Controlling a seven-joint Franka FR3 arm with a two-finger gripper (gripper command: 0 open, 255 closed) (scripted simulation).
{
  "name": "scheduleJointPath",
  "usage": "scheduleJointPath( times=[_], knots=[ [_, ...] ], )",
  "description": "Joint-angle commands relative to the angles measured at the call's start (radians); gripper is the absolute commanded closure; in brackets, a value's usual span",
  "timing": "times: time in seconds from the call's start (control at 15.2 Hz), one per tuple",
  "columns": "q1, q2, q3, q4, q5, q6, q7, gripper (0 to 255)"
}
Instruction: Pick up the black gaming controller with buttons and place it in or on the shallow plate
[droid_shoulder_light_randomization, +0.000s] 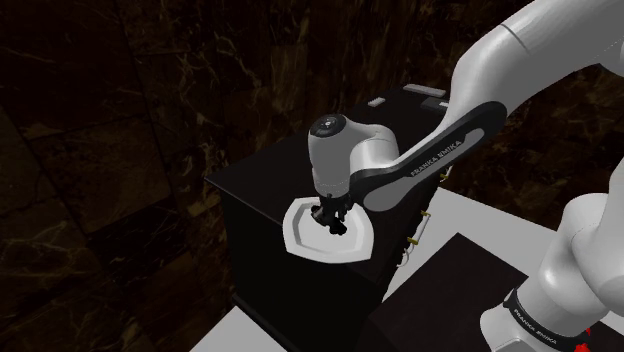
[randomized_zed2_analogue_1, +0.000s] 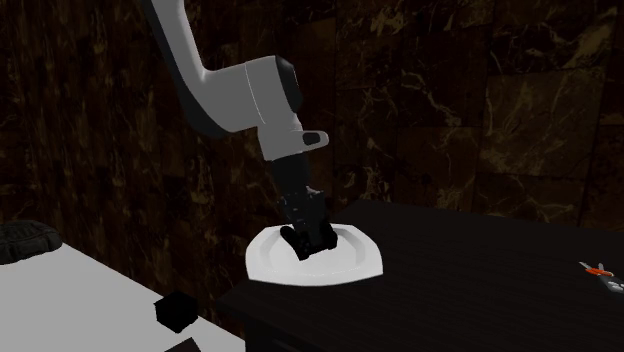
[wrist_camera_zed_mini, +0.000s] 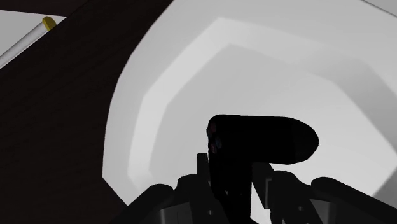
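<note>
The black controller (wrist_camera_zed_mini: 264, 137) is being gripped by the jaws over the white plate (wrist_camera_zed_mini: 191, 79), centre of the frame.

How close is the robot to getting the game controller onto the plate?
Nearly there. Picking up looks done: the hand grips the black controller. Right now it holds it low over the middle of the white plate; whether it touches the plate, I cannot tell. Left to do: let go and lift away.

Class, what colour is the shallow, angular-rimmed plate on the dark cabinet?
White. The shallow angular plate shows best in the shoulder view.
</note>
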Motion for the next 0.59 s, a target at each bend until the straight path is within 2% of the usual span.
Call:
scheduleJointPath(
  times=[0.0,0.26,0.33,0.53],
  knots=[
    [-0.001,0.004,-0.001,0.000,-0.001,0.003,0.000,255],
    [-0.001,0.004,-0.001,0.000,-0.001,0.003,0.000,255],
    [-0.001,0.004,-0.001,-0.001,-0.001,0.003,0.000,0],
    [-0.001,0.003,-0.001,-0.002,-0.001,0.004,0.001,0]
  ],
)
